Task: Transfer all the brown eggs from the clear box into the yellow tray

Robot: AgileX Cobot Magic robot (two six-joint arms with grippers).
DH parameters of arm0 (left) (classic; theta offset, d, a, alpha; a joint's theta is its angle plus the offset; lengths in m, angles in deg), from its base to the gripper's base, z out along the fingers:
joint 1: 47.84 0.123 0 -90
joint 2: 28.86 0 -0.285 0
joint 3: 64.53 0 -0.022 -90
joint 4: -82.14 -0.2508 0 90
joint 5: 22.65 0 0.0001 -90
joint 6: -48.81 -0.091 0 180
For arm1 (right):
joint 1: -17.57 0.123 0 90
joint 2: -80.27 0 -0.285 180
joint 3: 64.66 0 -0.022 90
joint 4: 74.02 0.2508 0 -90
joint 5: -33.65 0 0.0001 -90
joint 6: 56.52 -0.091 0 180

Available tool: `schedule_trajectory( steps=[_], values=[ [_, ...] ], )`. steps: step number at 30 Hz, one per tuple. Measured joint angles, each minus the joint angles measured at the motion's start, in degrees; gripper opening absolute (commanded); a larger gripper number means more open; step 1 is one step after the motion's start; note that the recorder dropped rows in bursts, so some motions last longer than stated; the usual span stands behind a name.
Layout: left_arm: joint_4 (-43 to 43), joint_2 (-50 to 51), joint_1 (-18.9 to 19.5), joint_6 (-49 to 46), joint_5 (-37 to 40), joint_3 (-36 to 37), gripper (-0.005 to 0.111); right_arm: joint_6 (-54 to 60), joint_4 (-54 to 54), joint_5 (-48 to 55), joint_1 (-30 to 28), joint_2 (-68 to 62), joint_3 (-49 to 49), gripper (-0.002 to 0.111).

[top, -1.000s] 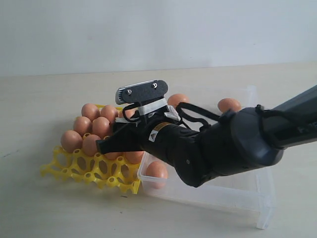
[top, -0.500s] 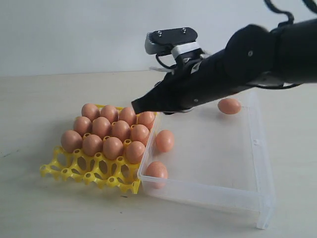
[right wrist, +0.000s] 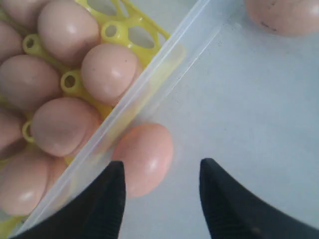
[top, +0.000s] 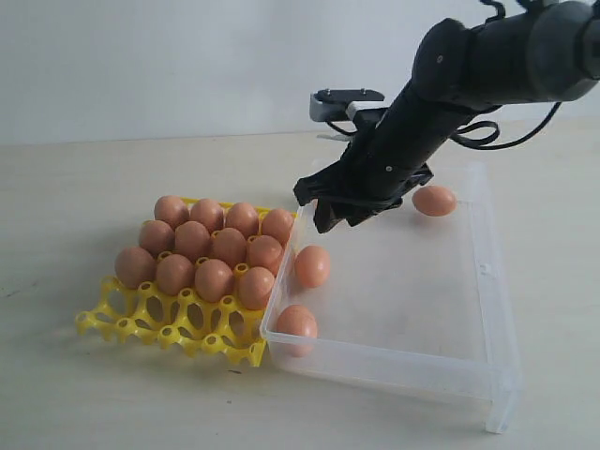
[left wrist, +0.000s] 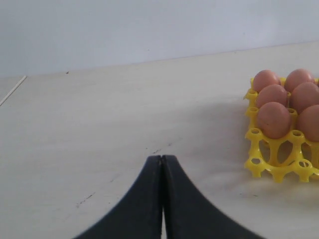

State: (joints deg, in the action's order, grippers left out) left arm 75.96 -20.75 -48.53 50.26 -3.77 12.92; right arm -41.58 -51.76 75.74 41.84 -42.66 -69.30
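Nearest: the clear box, shallow, of transparent colourless plastic, low walls under a thin rim, set on the pale matte table. In its near corner on the tray side, one brown egg, smooth, matte orange-brown, oval, up against the front wall.

Just beside that corner, the yellow tray: bright glossy plastic, open round cups with raised pegs between, nearest cups bare. Further in, twelve brown eggs of the same colour and finish, seated in three rows of four, one to a cup.

Back in the box, a second egg lying against the wall that faces the tray. Above it and clear of it, the right gripper, black, pointing steeply down, jaws about half open, gripping nothing. In the right wrist view, the same gripper with two dark tapered fingertips apart over the box floor, that egg nearer one tip.

Behind, the thick black right arm slanting up and away to the right, cables looped beneath, a grey camera bracket at the wrist. Farther still, a third egg near the box's far wall. Beyond, a plain pale wall.

Seen only from its own wrist: the left gripper, well above bare table, curved black fingers pressed together, empty, a tray corner with eggs nearby.
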Motion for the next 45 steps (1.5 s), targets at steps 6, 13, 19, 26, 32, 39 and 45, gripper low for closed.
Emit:
schedule_trajectory(
  steps=[6, 13, 19, 26, 32, 39, 45],
  values=[
    [0.0, 0.0, 0.0, 0.0, 0.0, 0.0, 0.0, -2.0, 0.1, 0.0, 0.0, -5.2, -3.2, 0.054],
    [0.0, 0.0, 0.0, 0.0, 0.0, 0.0, 0.0, -3.2, 2.6, -4.0, 0.0, -6.1, -3.5, 0.054],
    [0.0, 0.0, 0.0, 0.0, 0.0, 0.0, 0.0, -3.3, 4.5, -3.0, 0.0, -6.8, -3.5, 0.054],
    [0.0, 0.0, 0.0, 0.0, 0.0, 0.0, 0.0, -3.3, 4.8, -2.0, 0.2, -8.7, -3.5, 0.054],
    [0.0, 0.0, 0.0, 0.0, 0.0, 0.0, 0.0, -3.2, 4.8, -1.9, 1.2, -10.6, -3.5, 0.054],
    [0.0, 0.0, 0.0, 0.0, 0.0, 0.0, 0.0, -2.9, 5.1, -1.5, 1.3, -10.9, -3.5, 0.054],
    [0.0, 0.0, 0.0, 0.0, 0.0, 0.0, 0.0, -1.1, 5.2, -0.4, 1.3, -10.8, -3.5, 0.054]
  ],
)
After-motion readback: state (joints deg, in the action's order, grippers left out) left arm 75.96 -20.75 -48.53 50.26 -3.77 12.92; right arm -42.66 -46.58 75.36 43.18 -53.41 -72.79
